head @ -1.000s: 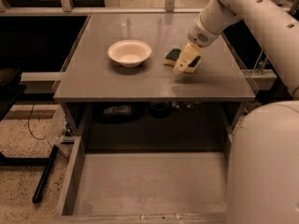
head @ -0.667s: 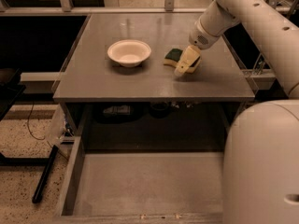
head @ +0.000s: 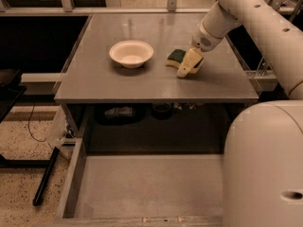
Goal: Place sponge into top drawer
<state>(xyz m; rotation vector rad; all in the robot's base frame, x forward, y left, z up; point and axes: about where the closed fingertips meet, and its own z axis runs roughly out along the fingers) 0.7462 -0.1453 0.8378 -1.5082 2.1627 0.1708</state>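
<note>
My jaws were low over the table (head: pixel 142 86), against the 3 o'clock side of the sponge (head: pixel 175 56); how wide they stood I could not tell. The sponge lay on the table at 3 o'clock from the white bowl (head: pixel 131 53), near it but apart. The top drawer (head: pixel 151 186) was open at the table's 6 o'clock, below its front edge.

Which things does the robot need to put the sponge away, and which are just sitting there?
Needed: sponge, on the tabletop; top drawer, pulled open below; gripper, at the sponge.
Just sitting there: white bowl, left of the sponge.
</note>
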